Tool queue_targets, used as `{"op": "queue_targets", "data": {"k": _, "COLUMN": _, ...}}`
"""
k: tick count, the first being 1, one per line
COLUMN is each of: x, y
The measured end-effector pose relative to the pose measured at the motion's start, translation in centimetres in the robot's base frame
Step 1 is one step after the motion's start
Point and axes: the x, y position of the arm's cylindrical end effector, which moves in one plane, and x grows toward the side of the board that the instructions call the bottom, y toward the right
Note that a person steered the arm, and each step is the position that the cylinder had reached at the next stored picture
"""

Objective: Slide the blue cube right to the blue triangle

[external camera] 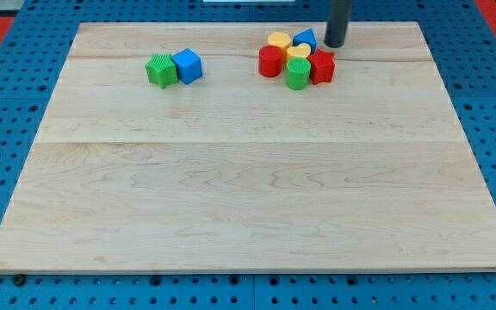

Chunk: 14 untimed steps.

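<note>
The blue cube sits near the view's top left of the wooden board, touching a green star-shaped block on its left. The blue triangle is in a tight cluster near the view's top, right of centre. My tip stands just right of the blue triangle, close to it, far to the right of the blue cube.
The cluster also holds a yellow block, a yellow heart, a red cylinder, a green cylinder and a red block. A blue pegboard surrounds the board.
</note>
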Motion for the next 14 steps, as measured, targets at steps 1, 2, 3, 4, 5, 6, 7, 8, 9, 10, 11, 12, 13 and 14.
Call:
{"op": "queue_targets", "data": {"k": 1, "x": -4.0, "y": 5.8}}
{"op": "queue_targets", "data": {"k": 2, "x": -4.7, "y": 4.0}}
{"op": "queue_targets", "data": {"k": 3, "x": -4.7, "y": -3.2}}
{"op": "queue_targets", "data": {"k": 4, "x": -4.7, "y": -11.6}}
{"op": "queue_targets", "data": {"k": 5, "x": -1.6, "y": -17.3}}
{"op": "queue_targets", "data": {"k": 6, "x": 1.9, "y": -16.9}}
{"op": "queue_targets", "data": {"k": 7, "x": 6.0, "y": -18.7}}
{"op": "queue_targets", "data": {"k": 8, "x": 10.7, "y": -22.7}}
{"op": "queue_targets", "data": {"k": 9, "x": 11.4, "y": -26.5}}
{"op": "queue_targets", "data": {"k": 10, "x": 10.2, "y": -26.4}}
{"op": "queue_targets", "data": {"k": 11, "x": 8.8, "y": -26.7}}
{"op": "queue_targets", "data": {"k": 12, "x": 7.1, "y": -24.9}}
{"op": "queue_targets", "data": {"k": 13, "x": 5.0, "y": -23.7}}
{"op": "queue_targets", "data": {"k": 14, "x": 2.5, "y": -23.5}}
